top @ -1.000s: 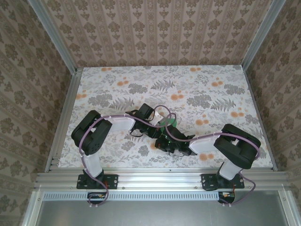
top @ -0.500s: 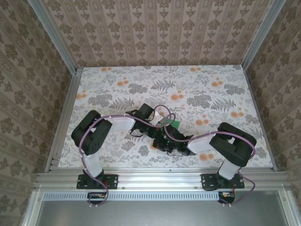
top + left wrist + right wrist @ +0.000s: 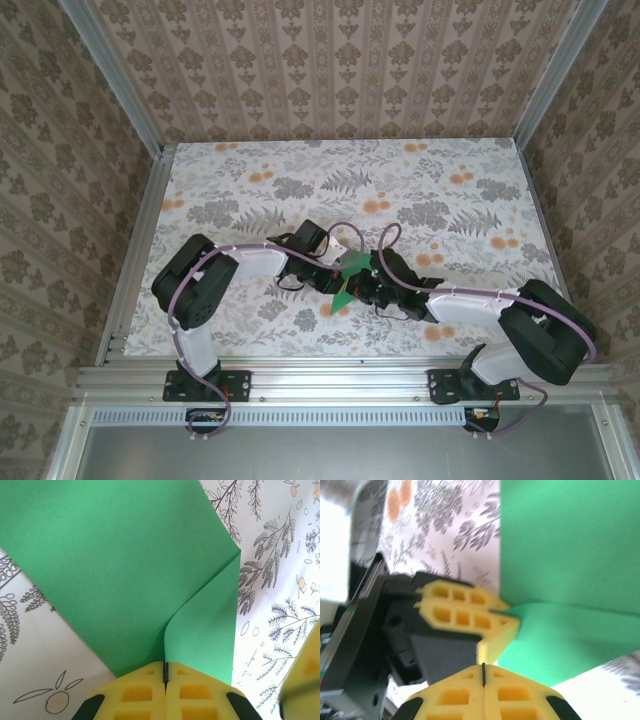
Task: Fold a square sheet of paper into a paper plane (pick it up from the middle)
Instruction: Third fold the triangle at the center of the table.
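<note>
The thin bright green square sheet of paper [image 3: 115,565] is plain and partly folded, one flap curling over a soft crease. Its folded edge is pinched in the left gripper [image 3: 165,672], just above the floral tabletop [image 3: 300,190].

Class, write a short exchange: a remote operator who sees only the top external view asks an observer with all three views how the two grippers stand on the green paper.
Operator: Is the left gripper actually holding the paper?
Observer: Yes. In the left wrist view the left gripper is shut, with the square sheet of paper running into the seam between its pads.
Operator: Is the sheet lying flat?
Observer: No. A flap curves over from the right edge and down into that pinch.
Operator: And the right gripper?
Observer: In the right wrist view the right gripper is shut too, close beside the left one's fingers. Whether it pinches any paper is unclear.
</note>
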{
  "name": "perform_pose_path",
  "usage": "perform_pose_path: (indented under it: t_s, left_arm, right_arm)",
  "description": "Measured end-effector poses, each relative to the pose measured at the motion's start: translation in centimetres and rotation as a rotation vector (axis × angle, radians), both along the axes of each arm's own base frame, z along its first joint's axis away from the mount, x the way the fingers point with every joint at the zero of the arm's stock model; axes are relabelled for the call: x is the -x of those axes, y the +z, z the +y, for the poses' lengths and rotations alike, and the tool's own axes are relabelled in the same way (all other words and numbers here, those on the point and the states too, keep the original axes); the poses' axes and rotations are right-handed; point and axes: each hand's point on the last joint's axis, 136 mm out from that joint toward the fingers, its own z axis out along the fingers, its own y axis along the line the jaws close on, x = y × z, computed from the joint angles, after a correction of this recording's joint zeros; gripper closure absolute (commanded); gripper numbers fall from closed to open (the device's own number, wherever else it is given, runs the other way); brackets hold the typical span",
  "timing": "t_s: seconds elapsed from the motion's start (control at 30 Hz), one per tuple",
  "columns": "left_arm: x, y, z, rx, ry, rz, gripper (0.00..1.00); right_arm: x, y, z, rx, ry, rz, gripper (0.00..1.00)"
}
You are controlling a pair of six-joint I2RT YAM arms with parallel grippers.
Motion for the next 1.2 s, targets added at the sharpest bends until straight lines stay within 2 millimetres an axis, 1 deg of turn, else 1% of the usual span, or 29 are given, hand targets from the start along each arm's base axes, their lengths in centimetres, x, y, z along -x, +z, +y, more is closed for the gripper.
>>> perform_pose_path:
  t_s: [0.1,0.23,0.27,0.4,0.53,0.67,0.73,0.8,0.9,0.93,1.03,1.2]
  left_arm:
    - [0.0,0.0,0.0,-0.004,0.000,0.003,1.00]
    - [0.0,0.0,0.0,-0.006,0.000,0.007,1.00]
    - [0.0,0.0,0.0,-0.007,0.000,0.008,1.00]
    - [0.0,-0.1,0.0,-0.009,0.000,0.010,1.00]
    - [0.0,-0.1,0.0,-0.008,0.000,0.010,1.00]
    - [0.0,-0.1,0.0,-0.008,0.000,0.009,1.00]
    - [0.0,-0.1,0.0,-0.009,0.000,0.010,1.00]
    - [0.0,0.0,0.0,-0.010,0.000,0.011,1.00]
    - [0.0,0.0,0.0,-0.012,0.000,0.013,1.00]
    - [0.0,-0.1,0.0,-0.013,0.000,0.014,1.00]
    - [0.0,0.0,0.0,-0.014,0.000,0.015,1.00]
    - [0.0,-0.1,0.0,-0.016,0.000,0.017,1.00]
  right_arm:
    - [-0.6,-1.3,-0.7,0.019,-0.016,0.026,0.93]
    - [-0.1,-4.3,-0.8,0.060,-0.002,0.089,0.94]
    - [-0.1,-4.5,-0.7,0.056,0.003,0.091,0.94]
    - [-0.3,-4.4,-0.7,0.051,0.004,0.082,0.93]
    - [0.1,-4.1,-1.1,0.069,0.015,0.085,0.93]
    - [-0.6,-2.6,-1.9,0.059,0.002,0.051,0.93]
    - [-1.1,-2.4,-2.3,0.057,-0.008,0.041,0.93]
    - [-1.4,-2.7,-2.8,0.059,-0.020,0.046,0.93]
    - [-1.2,-4.4,-3.8,0.084,-0.036,0.079,0.93]
    - [-1.2,-4.6,-3.8,0.076,-0.035,0.079,0.93]
    - [-1.4,-4.5,-3.8,0.062,-0.032,0.077,0.93]
    - [-1.2,-4.1,-4.0,0.077,-0.015,0.081,0.92]
